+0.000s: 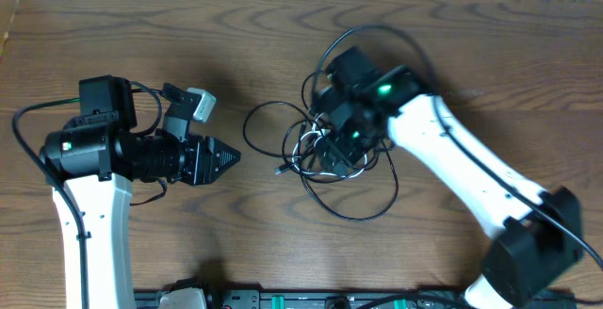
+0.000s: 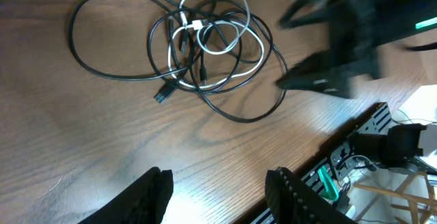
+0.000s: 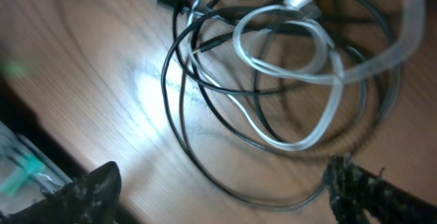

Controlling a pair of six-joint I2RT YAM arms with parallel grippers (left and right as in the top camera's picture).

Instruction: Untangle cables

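The cables [image 1: 316, 149] lie in one tangle at the table's middle: several thin black cords and one white cord [image 2: 225, 43] looped through them. A black plug end [image 2: 161, 95] sticks out on the tangle's left. My right gripper [image 1: 332, 151] hovers right over the tangle. In the right wrist view it [image 3: 222, 183] stands open wide, with a black loop [image 3: 205, 149] on the table between its fingers and the white cord [image 3: 293, 67] just beyond. My left gripper [image 1: 226, 158] is left of the tangle, apart from it, and open [image 2: 218, 190] with nothing between its fingers.
A black rack with green parts [image 1: 283, 300] runs along the table's front edge. One black loop [image 1: 268, 125] reaches left toward my left gripper, another [image 1: 358, 205] reaches toward the front. The right arm [image 1: 471, 172] crosses the table's right side.
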